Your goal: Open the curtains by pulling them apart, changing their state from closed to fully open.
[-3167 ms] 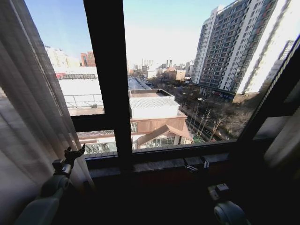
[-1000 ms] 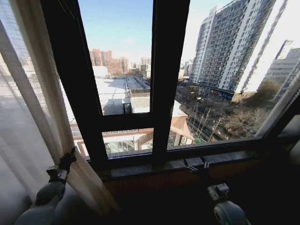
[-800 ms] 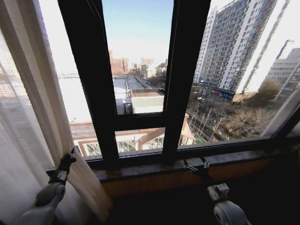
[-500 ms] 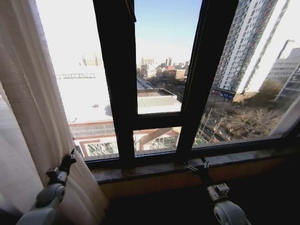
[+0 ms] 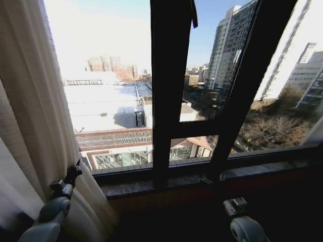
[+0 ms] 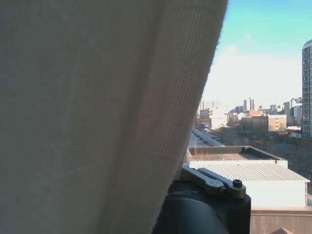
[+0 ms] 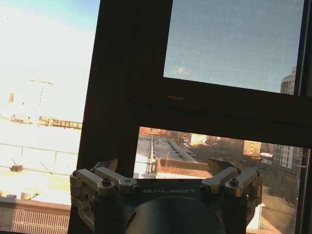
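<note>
At the window's left, the left gripper (image 5: 72,174) pinches the curtains (image 5: 30,126); the view has swung left, glass mostly bare. Right gripper (image 7: 165,170) hangs spread.

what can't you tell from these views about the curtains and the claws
- Left claw: in the head view its tips sit against the curtain, too small to show a grip; in the left wrist view the fabric covers them.
- Curtain top and hem: cut off by the head view's edges.
- Right claw: dark against the sill in the head view; open in the right wrist view.
</note>
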`<state>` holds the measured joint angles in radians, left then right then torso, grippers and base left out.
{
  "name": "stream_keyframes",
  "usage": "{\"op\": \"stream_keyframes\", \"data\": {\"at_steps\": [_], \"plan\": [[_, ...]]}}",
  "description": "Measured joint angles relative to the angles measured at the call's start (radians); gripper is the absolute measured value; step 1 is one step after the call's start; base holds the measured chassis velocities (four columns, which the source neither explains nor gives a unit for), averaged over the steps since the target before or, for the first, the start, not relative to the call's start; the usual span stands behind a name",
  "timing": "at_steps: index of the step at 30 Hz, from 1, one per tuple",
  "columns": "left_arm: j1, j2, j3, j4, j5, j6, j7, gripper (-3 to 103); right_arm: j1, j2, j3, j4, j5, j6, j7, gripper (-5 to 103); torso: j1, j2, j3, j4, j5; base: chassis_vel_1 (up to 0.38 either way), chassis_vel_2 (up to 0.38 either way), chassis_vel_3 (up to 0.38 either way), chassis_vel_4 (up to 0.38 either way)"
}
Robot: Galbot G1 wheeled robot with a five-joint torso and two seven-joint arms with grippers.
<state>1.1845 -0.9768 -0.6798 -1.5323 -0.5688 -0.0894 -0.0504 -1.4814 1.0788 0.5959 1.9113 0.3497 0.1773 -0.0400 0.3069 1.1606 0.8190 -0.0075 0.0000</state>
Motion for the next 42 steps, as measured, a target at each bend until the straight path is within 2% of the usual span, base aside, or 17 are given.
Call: {"op": "stream_keyframes", "data": {"at_steps": [4,10,16,23,25,42], "plan": [[-0.004,-0.002,0.001,0.005,0.001,-0.004,0.000,0,0.000,0.000,0.000,0.000,0.000,0.000,0.000,100,0.000,0.000,0.000,0.0000,0.0006,0.354,0.317,-0.350,-0.336],[-0.010,-0.007,0.004,0.015,0.004,-0.009,-0.002,0,0.000,0.000,0.000,0.000,0.000,0.000,0.000,100,0.000,0.000,0.000,0.0003,-0.0008,0.152,0.160,-0.170,-0.186],[-0.007,-0.020,0.006,0.018,0.008,-0.009,-0.004,0,0.000,0.000,0.000,0.000,0.000,0.000,0.000,100,0.000,0.000,0.000,-0.0004,0.0011,0.010,-0.005,0.005,0.011],[-0.004,-0.024,0.006,0.029,0.015,-0.021,-0.004,0,0.000,0.000,0.000,0.000,0.000,0.000,0.000,100,0.000,0.000,0.000,-0.0001,0.0005,-0.033,-0.039,0.027,0.026],[-0.005,-0.024,0.006,0.033,0.016,-0.024,-0.004,0,0.000,0.000,0.000,0.000,0.000,0.000,0.000,100,0.000,0.000,0.000,0.0002,-0.0007,0.000,0.000,0.000,0.000],[-0.019,-0.026,0.008,0.054,0.016,-0.030,0.000,0,0.000,0.000,0.000,0.000,0.000,0.000,0.000,100,0.000,0.000,0.000,0.0001,-0.0002,0.096,-0.035,-0.096,0.043]]}}
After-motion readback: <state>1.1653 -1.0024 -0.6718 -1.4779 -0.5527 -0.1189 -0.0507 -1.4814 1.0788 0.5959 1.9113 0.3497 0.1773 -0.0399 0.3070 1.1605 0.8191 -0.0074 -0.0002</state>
